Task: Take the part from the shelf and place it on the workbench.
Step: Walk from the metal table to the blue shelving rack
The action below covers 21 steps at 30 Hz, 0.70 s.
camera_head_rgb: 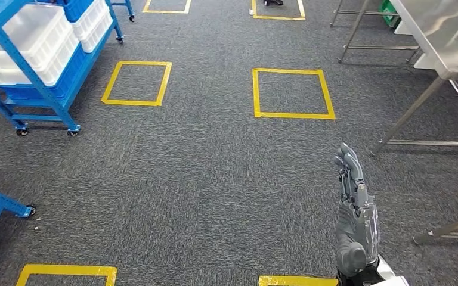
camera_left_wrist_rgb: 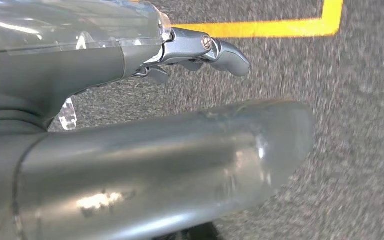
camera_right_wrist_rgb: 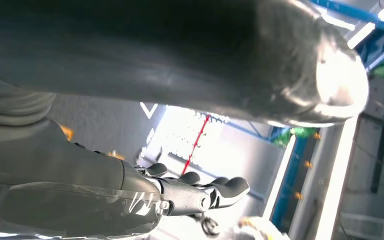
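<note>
- I am seeing my right hand [camera_head_rgb: 353, 208] stretched forward over the grey carpet [camera_head_rgb: 214, 179], its fingers [camera_head_rgb: 348, 164] lying straight and together, released and holding nothing.
- In the right wrist view the same fingers [camera_right_wrist_rgb: 215, 189] are pointing out into bright room, with nothing between them and the thick thumb [camera_right_wrist_rgb: 230, 55].
- My left hand [camera_left_wrist_rgb: 130, 150] is hanging toward the floor; one finger [camera_left_wrist_rgb: 215, 50] is reaching out straight and I am seeing nothing gripped, so I am reading it as released too.
- The part itself I am not finding; I am judging it to be among the white bins [camera_head_rgb: 42, 42] on the blue shelf [camera_head_rgb: 30, 89], far left and well apart from both hands.
- The step in hand looks like the walk to that shelf. I am planning to turn left early and square up to the shelf front before raising an arm.
- Edges to mind: the shelf's wheeled feet [camera_head_rgb: 71, 130] and a second blue frame [camera_head_rgb: 0, 208] near my left side.
- The steel workbench [camera_head_rgb: 447, 36] and its slanted legs [camera_head_rgb: 405, 116] are standing to the right; the open carpet with yellow tape squares [camera_head_rgb: 292, 93] between is giving ample room.
</note>
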### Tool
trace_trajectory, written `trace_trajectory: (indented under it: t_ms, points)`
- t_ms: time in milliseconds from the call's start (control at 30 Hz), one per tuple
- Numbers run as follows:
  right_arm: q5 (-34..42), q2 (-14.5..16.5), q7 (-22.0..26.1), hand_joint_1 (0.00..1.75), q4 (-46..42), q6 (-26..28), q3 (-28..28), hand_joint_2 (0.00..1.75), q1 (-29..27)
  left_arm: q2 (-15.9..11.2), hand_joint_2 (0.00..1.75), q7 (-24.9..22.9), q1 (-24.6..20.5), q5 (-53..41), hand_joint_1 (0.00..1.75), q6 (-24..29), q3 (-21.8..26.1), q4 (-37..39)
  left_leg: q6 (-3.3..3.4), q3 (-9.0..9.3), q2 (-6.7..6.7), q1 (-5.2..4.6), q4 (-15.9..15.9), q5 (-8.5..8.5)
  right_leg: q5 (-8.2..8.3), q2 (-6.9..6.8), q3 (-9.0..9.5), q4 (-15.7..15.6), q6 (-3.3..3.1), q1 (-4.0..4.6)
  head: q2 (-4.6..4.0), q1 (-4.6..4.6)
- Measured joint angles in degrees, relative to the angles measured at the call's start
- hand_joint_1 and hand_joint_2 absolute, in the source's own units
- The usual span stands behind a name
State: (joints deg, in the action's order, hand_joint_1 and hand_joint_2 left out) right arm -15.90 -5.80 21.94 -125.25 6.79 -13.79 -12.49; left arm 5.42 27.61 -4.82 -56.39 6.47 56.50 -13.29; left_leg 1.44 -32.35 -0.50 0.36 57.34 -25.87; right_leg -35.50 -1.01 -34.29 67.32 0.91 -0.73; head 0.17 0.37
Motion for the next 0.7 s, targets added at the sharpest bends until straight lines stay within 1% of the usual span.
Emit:
trace_trajectory:
  t_ms: [33, 67, 100, 133, 167, 200, 233, 267, 300, 333, 367, 400, 433, 467, 500, 533, 567, 600, 633, 667, 700]
  points:
    - [-0.03, -0.02, -0.12, 0.00, -0.02, 0.01, -0.01, 0.00, -0.02, 0.00, 0.00, -0.05, -0.09, 0.00, 0.00, -0.03, 0.05, -0.01, 0.11, -0.10, -0.67, -0.05, 0.02, 0.05, -1.37, 0.51, -1.93, 3.66, 0.05, -0.02, 0.00, 0.05]
    - [-0.07, -0.03, -0.28, 0.00, -0.02, 0.01, -0.01, 0.00, -0.04, 0.00, 0.00, -0.15, -0.09, -0.01, 0.00, -0.02, 0.11, -0.02, 0.13, -0.14, -1.36, -0.10, 0.05, 0.06, -1.82, 0.68, -3.30, 6.05, 0.09, -0.04, 0.00, 0.05]
    - [-0.10, -0.05, -0.49, 0.00, -0.02, 0.01, -0.01, 0.00, -0.01, 0.01, 0.00, -0.28, -0.02, -0.05, 0.00, 0.04, 0.18, -0.02, 0.13, -0.13, -2.10, -0.13, 0.12, 0.06, -1.05, 0.77, -3.72, 6.43, 0.09, -0.06, 0.00, 0.05]
    - [-0.13, -0.07, -0.67, 0.00, -0.02, 0.01, -0.01, 0.00, 0.02, 0.03, 0.00, -0.43, 0.08, -0.10, 0.00, 0.15, 0.23, -0.02, 0.08, -0.06, -2.86, -0.13, 0.21, 0.03, 0.79, 0.93, -3.01, 4.50, 0.04, -0.09, 0.00, 0.05]
    - [-0.15, -0.08, -0.81, 0.00, -0.02, 0.01, -0.01, 0.00, 0.06, 0.09, 0.00, -0.54, 0.21, -0.17, 0.00, 0.28, 0.26, -0.02, -0.01, 0.00, -3.64, -0.12, 0.35, -0.02, 3.16, 1.49, -1.49, 0.94, -0.05, -0.18, 0.00, 0.06]
    - [-0.19, -0.09, -0.92, 0.00, -0.02, 0.01, -0.01, 0.00, 0.13, 0.16, 0.00, -0.62, 0.33, -0.25, 0.00, 0.37, 0.26, -0.02, -0.16, -0.06, -4.38, -0.13, 0.53, -0.10, 5.02, 2.81, 0.19, -2.80, -0.20, -0.31, 0.00, 0.06]
    - [-0.22, -0.10, -0.98, 0.00, -0.03, 0.01, -0.01, 0.00, 0.16, 0.22, 0.00, -0.66, 0.37, -0.28, 0.00, 0.43, 0.26, -0.02, -0.41, -0.23, -5.08, -0.17, 0.80, -0.18, 6.18, 4.13, 1.41, -5.79, -0.34, -0.42, 0.00, 0.03]
    - [-0.26, -0.10, -1.07, 0.00, -0.06, 0.00, -0.01, 0.00, 0.18, 0.28, 0.00, -0.69, 0.40, -0.31, 0.00, 0.48, 0.26, -0.02, -0.72, -0.51, -5.68, -0.14, 1.00, -0.18, 6.61, 5.12, 2.08, -7.51, -0.47, -0.45, 0.00, 0.04]
    - [-0.28, -0.10, -1.14, 0.00, -0.09, -0.01, -0.02, 0.00, 0.23, 0.31, 0.00, -0.70, 0.47, -0.32, 0.00, 0.51, 0.27, -0.02, -1.09, -0.82, -6.29, -0.10, 1.05, -0.13, 6.45, 5.61, 2.21, -8.00, -0.65, -0.36, 0.00, 0.03]
    - [-0.30, -0.13, -1.23, 0.00, -0.11, -0.05, -0.02, 0.00, 0.30, 0.32, 0.00, -0.73, 0.58, -0.33, 0.00, 0.54, 0.28, -0.02, -1.51, -1.09, -6.93, 0.00, 1.02, -0.04, 6.52, 5.17, 2.21, -8.22, -0.89, -0.23, 0.00, 0.06]
    - [-0.31, -0.15, -1.30, 0.00, -0.13, -0.11, -0.02, 0.00, 0.42, 0.32, 0.00, -0.75, 0.75, -0.31, 0.00, 0.58, 0.32, -0.02, -1.86, -1.21, -7.19, 0.15, 0.95, 0.00, 6.66, 4.47, 2.37, -8.45, -1.25, -0.23, 0.00, 0.08]
    - [-0.31, -0.17, -1.34, 0.00, -0.13, -0.19, -0.01, 0.00, 0.56, 0.32, 0.00, -0.78, 0.90, -0.28, 0.00, 0.63, 0.36, -0.02, -2.18, -1.39, -6.46, 0.14, 1.31, -0.29, 6.79, 3.82, 2.58, -8.76, -1.62, -0.26, 0.00, 0.05]
    - [-0.32, -0.19, -1.38, 0.00, -0.14, -0.30, -0.01, 0.00, 0.65, 0.34, 0.00, -0.82, 0.96, -0.26, 0.00, 0.68, 0.40, -0.02, -2.44, -1.96, -5.01, 0.12, 2.64, -1.16, 6.90, 3.04, 2.79, -9.07, -2.03, -0.33, 0.00, -0.02]
    - [-0.33, -0.19, -1.44, 0.00, -0.15, -0.40, -0.01, 0.00, 0.69, 0.38, 0.00, -0.84, 0.95, -0.23, 0.00, 0.74, 0.45, -0.02, -2.64, -3.01, -3.20, 0.10, 5.09, -2.62, 6.94, 2.20, 2.95, -9.28, -2.36, -0.34, 0.00, -0.13]
    - [-0.33, -0.19, -1.50, 0.00, -0.16, -0.53, -0.01, 0.00, 0.71, 0.43, 0.00, -0.84, 0.90, -0.23, 0.00, 0.80, 0.48, -0.02, -2.86, -4.65, -1.50, 0.11, 8.60, -4.49, 6.87, 1.35, 3.05, -9.32, -2.59, -0.19, 0.00, -0.19]
    - [-0.34, -0.19, -1.57, 0.00, -0.17, -0.68, -0.01, 0.00, 0.72, 0.48, 0.00, -0.84, 0.88, -0.24, 0.00, 0.85, 0.52, -0.01, -3.07, -6.55, -0.63, 0.22, 12.49, -6.26, 6.76, 0.41, 3.08, -9.30, -2.79, -0.05, 0.00, -0.26]
    - [-0.35, -0.19, -1.70, 0.00, -0.16, -0.79, -0.01, 0.00, 0.73, 0.51, 0.00, -0.84, 0.91, -0.25, 0.00, 0.91, 0.58, -0.01, -3.23, -7.98, -0.26, 0.33, 15.46, -7.30, 6.65, -0.49, 3.12, -9.27, -2.85, 0.07, 0.00, -0.26]
    - [-0.36, -0.19, -1.80, 0.00, -0.16, -0.89, -0.01, 0.00, 0.75, 0.52, 0.00, -0.83, 1.00, -0.26, 0.00, 0.97, 0.65, -0.01, -3.33, -8.55, -0.06, 0.40, 16.71, -7.33, 6.53, -1.35, 3.18, -9.24, -2.86, 0.14, 0.00, -0.26]
    - [-0.36, -0.19, -1.90, 0.00, -0.15, -0.95, -0.01, 0.00, 0.78, 0.52, 0.00, -0.83, 1.11, -0.26, 0.00, 1.02, 0.73, -0.01, -3.36, -7.99, 0.16, 0.42, 15.72, -6.32, 6.40, -2.12, 3.28, -9.20, -2.81, 0.16, 0.00, -0.27]
    - [-0.36, -0.19, -1.97, 0.00, -0.15, -0.95, -0.01, 0.00, 0.83, 0.52, 0.00, -0.83, 1.21, -0.26, 0.00, 1.05, 0.78, -0.02, -3.31, -6.35, 0.54, 0.42, 12.67, -4.55, 6.24, -2.81, 3.45, -9.17, -2.71, 0.17, 0.00, -0.28]
    - [-0.36, -0.19, -1.99, 0.00, -0.15, -0.97, -0.01, 0.00, 0.89, 0.52, 0.00, -0.83, 1.26, -0.27, 0.00, 1.07, 0.81, -0.02, -3.16, -4.18, 1.57, 0.37, 8.59, -2.83, 6.03, -3.47, 3.68, -9.13, -2.53, 0.20, -0.01, -0.28]
